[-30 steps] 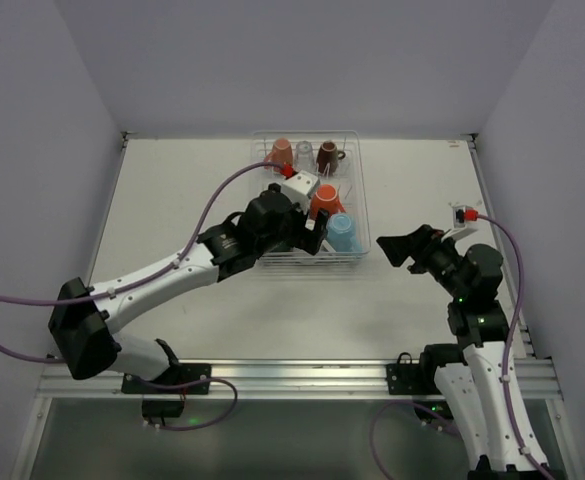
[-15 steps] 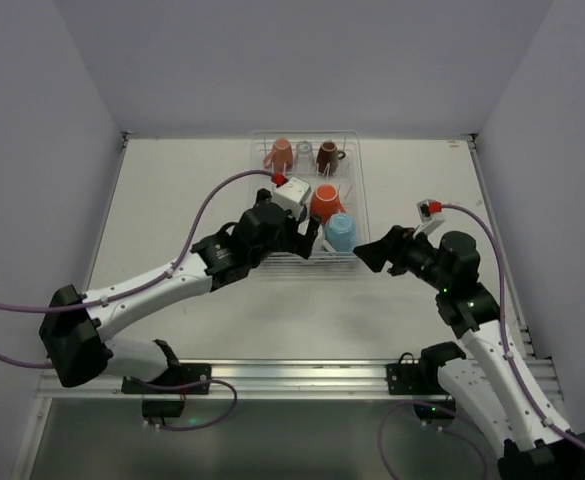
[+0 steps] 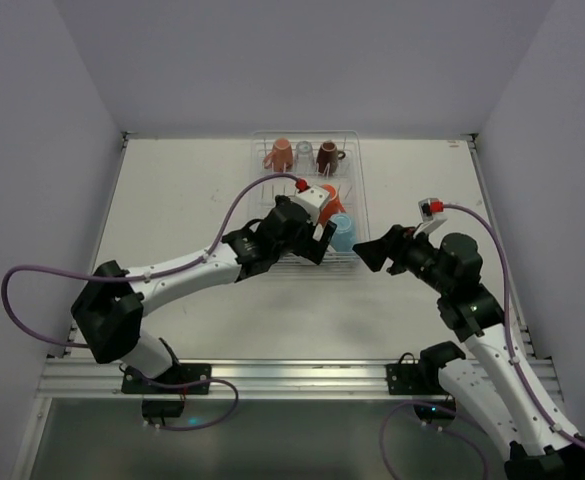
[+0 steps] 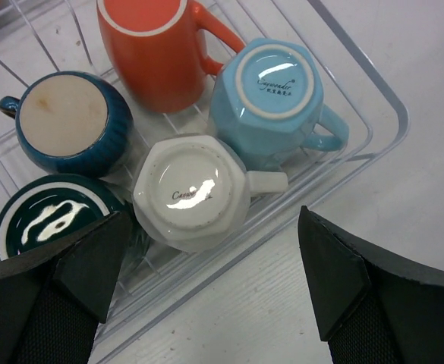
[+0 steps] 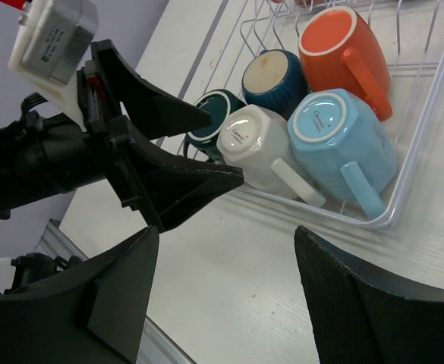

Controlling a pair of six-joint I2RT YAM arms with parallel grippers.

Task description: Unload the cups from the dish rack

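The white wire dish rack (image 3: 363,195) stands at the back middle of the table. At its far end are a salmon pink cup (image 3: 281,153), a clear glass (image 3: 304,153) and a dark brown cup (image 3: 327,156). At its near end, upside down, stand a cream-white cup (image 4: 191,193), a light blue cup (image 4: 271,98), a navy cup (image 4: 66,121) and a dark green cup (image 4: 51,220); an orange cup (image 4: 149,45) lies beside them. My left gripper (image 4: 214,218) hangs open above the cream-white cup, its fingers either side, touching nothing. My right gripper (image 5: 227,231) is open over the bare table by the rack's near right corner.
The rack's rim wire (image 5: 419,159) runs between my right gripper and the cups. My left gripper's fingers (image 5: 184,182) show close in front of the right wrist camera. Side walls border the table on both sides.
My left gripper has come down at the rack's near end to above the cream-white cup and opened wider. My right gripper swung left toward the rack, then held still.
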